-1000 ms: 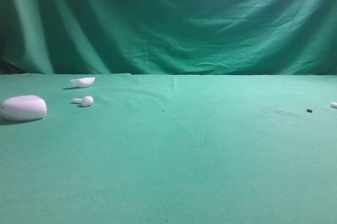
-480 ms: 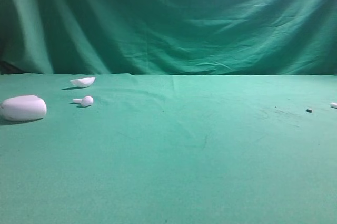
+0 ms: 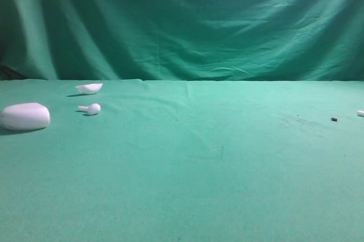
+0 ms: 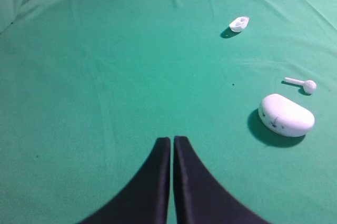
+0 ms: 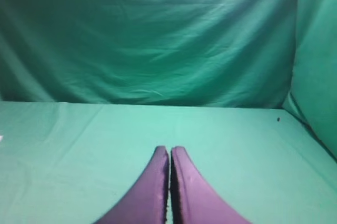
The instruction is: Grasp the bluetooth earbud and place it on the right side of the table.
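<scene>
A tiny white bluetooth earbud (image 3: 91,109) lies on the green table (image 3: 199,162) at the left, its stem pointing left; the left wrist view shows it as well (image 4: 305,84). At the far right edge lies a small white piece (image 3: 360,113); whether it is an earbud I cannot tell. My left gripper (image 4: 171,140) is shut and empty, well short and to the left of the earbud. Over bare cloth, my right gripper (image 5: 169,150) is shut with nothing in it. Neither arm shows in the exterior high view.
A large white pebble-shaped case (image 3: 25,117) (image 4: 286,115) sits near the left edge. Behind the earbud lies a shallow white shell (image 3: 90,88) (image 4: 239,23). There is a small dark speck (image 3: 334,119) at the right. A draped green curtain (image 3: 182,20) backs the table.
</scene>
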